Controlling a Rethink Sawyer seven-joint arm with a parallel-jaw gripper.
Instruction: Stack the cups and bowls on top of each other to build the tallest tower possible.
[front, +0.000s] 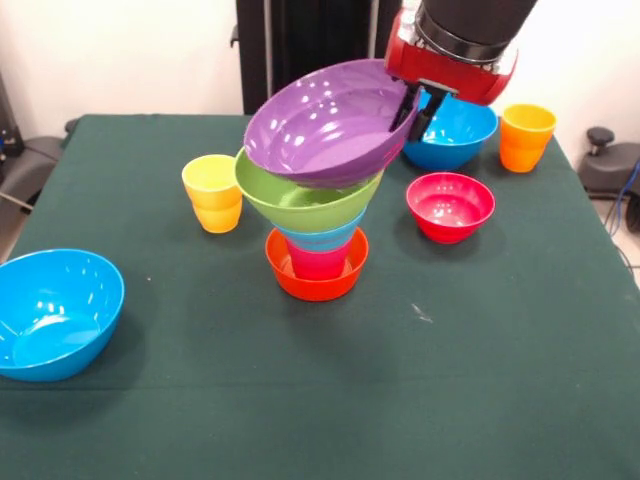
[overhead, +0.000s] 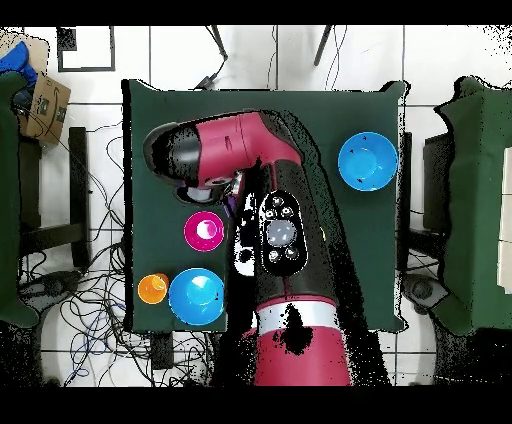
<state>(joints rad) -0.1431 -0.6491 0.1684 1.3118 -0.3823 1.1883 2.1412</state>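
From the front camera I see the tower (front: 316, 235) standing near the middle of the green table (front: 480, 380): an orange bowl (front: 316, 280) at the base, a red-pink cup (front: 317, 262) in it, then a light blue bowl (front: 322, 238), a lime green bowl (front: 300, 200) and the purple bowl (front: 325, 125) on top, tilted with its opening facing me. The gripper (front: 415, 108) has its dark fingers pinched on the purple bowl's right rim, one finger inside, one outside. A yellow cup (front: 213, 193) stands just left of the tower, a red bowl (front: 450, 205) to its right, a blue bowl (front: 455, 130) and an orange cup (front: 525, 137) behind that, and another blue bowl (front: 52, 312) sits at the near left edge. From overhead the arm (overhead: 275, 230) covers the tower and gripper entirely; I only make out the red bowl (overhead: 204, 231), the orange cup (overhead: 153, 289), one blue bowl (overhead: 195, 295) beside it, and the other blue bowl (overhead: 367, 161) well apart across the table (overhead: 340, 280)
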